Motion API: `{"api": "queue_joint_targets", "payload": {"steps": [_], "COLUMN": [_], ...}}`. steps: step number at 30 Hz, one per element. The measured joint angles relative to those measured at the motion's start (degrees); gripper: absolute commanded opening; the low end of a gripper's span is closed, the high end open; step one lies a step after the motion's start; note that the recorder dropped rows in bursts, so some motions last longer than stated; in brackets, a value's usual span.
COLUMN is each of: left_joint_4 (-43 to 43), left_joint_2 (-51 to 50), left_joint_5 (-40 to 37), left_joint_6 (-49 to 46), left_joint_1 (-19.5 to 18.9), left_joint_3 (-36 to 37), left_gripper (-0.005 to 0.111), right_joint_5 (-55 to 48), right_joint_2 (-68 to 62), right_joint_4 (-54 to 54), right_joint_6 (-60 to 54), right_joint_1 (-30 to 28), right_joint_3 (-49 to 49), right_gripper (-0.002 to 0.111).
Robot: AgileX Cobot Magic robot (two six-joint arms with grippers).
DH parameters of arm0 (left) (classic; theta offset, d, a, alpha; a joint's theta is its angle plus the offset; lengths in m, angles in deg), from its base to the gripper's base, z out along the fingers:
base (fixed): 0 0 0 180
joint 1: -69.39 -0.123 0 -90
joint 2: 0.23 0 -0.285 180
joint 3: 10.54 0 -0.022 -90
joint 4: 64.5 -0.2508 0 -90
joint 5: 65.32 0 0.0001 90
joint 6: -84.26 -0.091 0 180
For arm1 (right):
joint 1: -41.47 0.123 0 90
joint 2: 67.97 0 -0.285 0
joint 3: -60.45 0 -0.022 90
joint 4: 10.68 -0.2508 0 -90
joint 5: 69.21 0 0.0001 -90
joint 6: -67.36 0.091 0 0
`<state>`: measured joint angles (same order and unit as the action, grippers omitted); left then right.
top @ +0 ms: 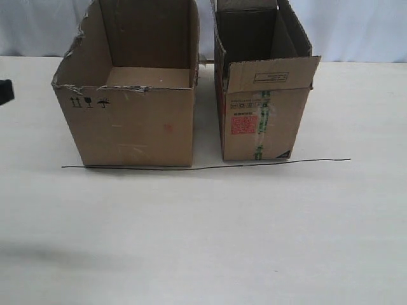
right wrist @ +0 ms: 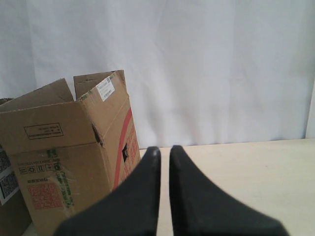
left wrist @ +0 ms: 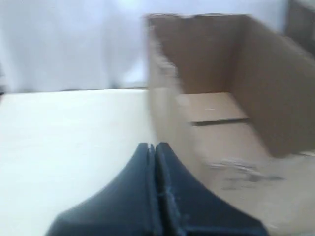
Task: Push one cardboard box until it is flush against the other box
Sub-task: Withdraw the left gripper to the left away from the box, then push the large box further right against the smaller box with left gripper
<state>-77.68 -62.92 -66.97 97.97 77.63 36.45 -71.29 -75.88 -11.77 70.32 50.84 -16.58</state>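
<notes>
The wide cardboard box with the ragged torn rim stands left of centre on the table. The other box, narrower and bearing a red label and green tape, stands to its right across a narrow gap. Only a dark tip of my left gripper shows at the left edge, apart from the wide box. In the blurred left wrist view that gripper is shut and empty, beside the cardboard box. My right gripper holds nothing; a narrow gap separates its fingers, and the other box stands beside it.
A thin black line runs across the table along the front faces of both boxes. A white curtain hangs behind the table.
</notes>
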Motion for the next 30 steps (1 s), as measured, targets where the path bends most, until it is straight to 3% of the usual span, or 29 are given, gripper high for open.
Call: {"api": "queue_joint_targets", "payload": {"steps": [3, 9, 16, 20, 24, 27, 30], "left_joint_4": [0.00, 0.00, 2.40, 17.67, 42.92, 61.10, 73.17], "left_joint_2": [-2.12, -12.13, -29.27, -38.03, -46.13, -51.84, -57.49], "left_joint_5": [1.65, 0.89, -14.68, -26.73, -39.50, -48.27, -55.89], "left_joint_6": [-0.11, -0.36, -9.59, -27.93, -49.52, -58.50, -64.10], "left_joint_1": [-7.74, -18.27, -20.85, -21.26, -24.17, -27.56, -30.98], "left_joint_3": [-0.29, -6.98, -24.93, -36.62, -45.48, -49.12, -50.19], "left_gripper": [0.000, 0.000, 0.000, 0.000, 0.000, 0.000, 0.000], "right_joint_5": [0.00, 0.00, 0.00, 0.00, 0.00, 0.00, 0.00], "right_joint_2": [0.00, 0.00, 0.00, 0.00, 0.00, 0.00, 0.00], "right_joint_4": [0.00, 0.00, 0.00, 0.00, 0.00, 0.00, 0.00], "right_joint_6": [0.00, 0.00, 0.00, 0.00, 0.00, 0.00, 0.00], "right_joint_1": [0.00, 0.00, 0.00, 0.00, 0.00, 0.00, 0.00], "right_joint_3": [0.00, 0.00, 0.00, 0.00, 0.00, 0.00, 0.00], "right_gripper": [0.005, 0.005, 0.005, 0.005, 0.005, 0.005, 0.005]}}
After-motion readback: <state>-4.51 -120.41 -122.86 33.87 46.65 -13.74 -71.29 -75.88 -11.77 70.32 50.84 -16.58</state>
